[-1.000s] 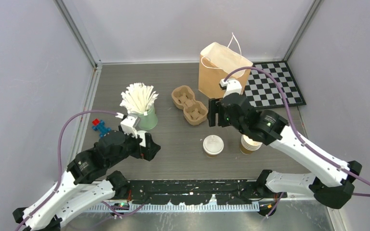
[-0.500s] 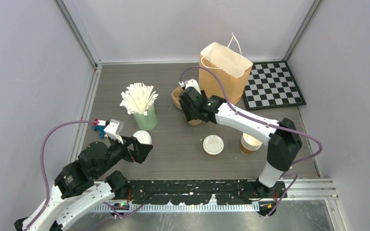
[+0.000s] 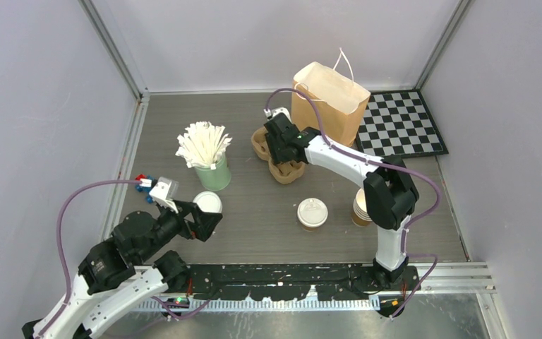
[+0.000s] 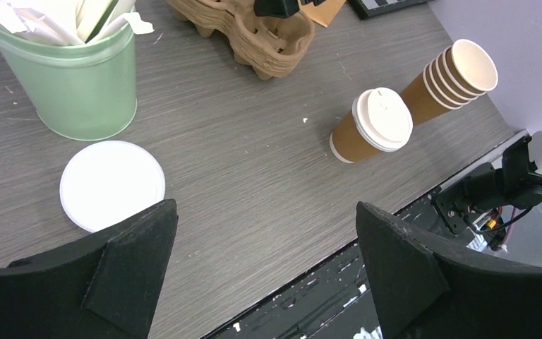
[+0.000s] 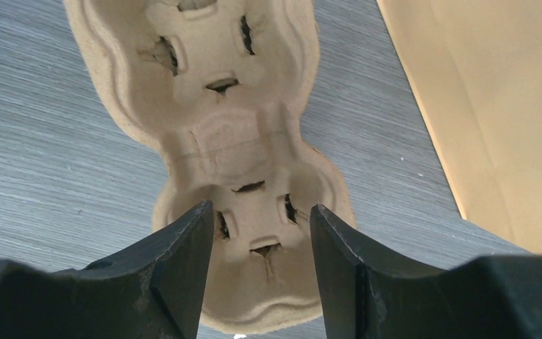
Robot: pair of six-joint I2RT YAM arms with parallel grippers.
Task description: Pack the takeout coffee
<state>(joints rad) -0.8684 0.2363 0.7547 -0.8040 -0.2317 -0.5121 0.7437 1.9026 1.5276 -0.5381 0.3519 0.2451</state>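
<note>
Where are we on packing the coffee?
Done: takeout coffee is lidded, standing on the table. In hand: right gripper hangs open over the cardboard cup carrier, gripping nothing; left gripper open, empty. Left: coffee is not yet in the carrier or the paper bag.

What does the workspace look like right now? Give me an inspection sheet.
Surface: grey wood-grain table, few white specks.
Job's things: lidded takeout coffee upright, untouched; paper bag open, upright; cup carrier under the right gripper.
Clutter: cup stack, loose lid, green tin of white paper sticks, chequered board.
Grippers: left gripper open, empty; right gripper open above the carrier.
Cables: purple cables, one per arm; the right one arcs before the bag.
Surroundings: pale walls on three sides.
</note>
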